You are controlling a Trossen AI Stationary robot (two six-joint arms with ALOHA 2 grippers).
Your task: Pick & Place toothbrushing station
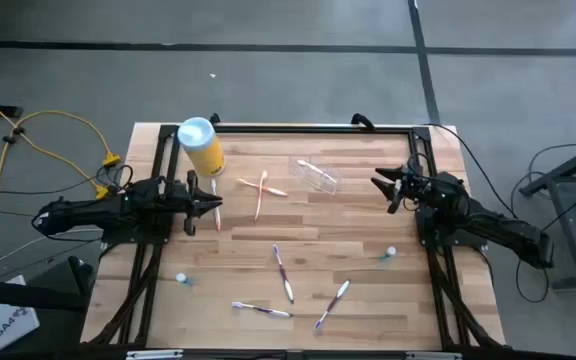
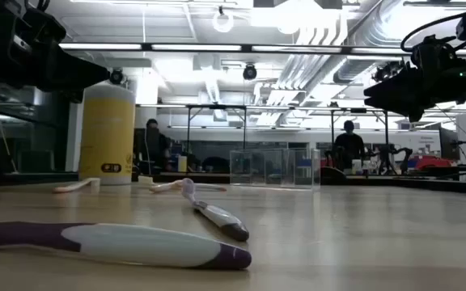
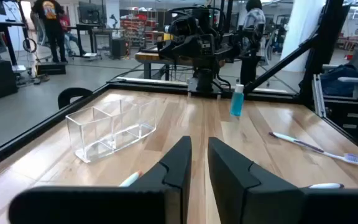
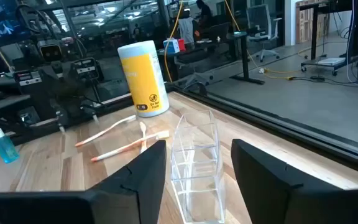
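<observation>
The toothbrushing station (image 1: 318,173), a clear plastic holder with dividers, rests on the table right of centre, toward the far side; it shows too in the low view (image 2: 273,168). My right gripper (image 1: 380,185) hovers open just right of it, and the holder (image 4: 194,158) shows ahead between its fingers, untouched. My left gripper (image 1: 215,207) hangs above the table's left part with only a narrow gap between its fingers (image 3: 199,163) and nothing in it. A white toothbrush (image 1: 215,212) lies on the table under its fingertips.
A yellow canister (image 1: 202,147) with a pale blue lid stands at the far left. Two crossed toothbrushes (image 1: 261,188) lie between canister and holder. Purple-and-white toothbrushes (image 1: 283,272) (image 1: 332,304) and two small blue bottles (image 1: 181,280) (image 1: 388,256) lie nearer the front.
</observation>
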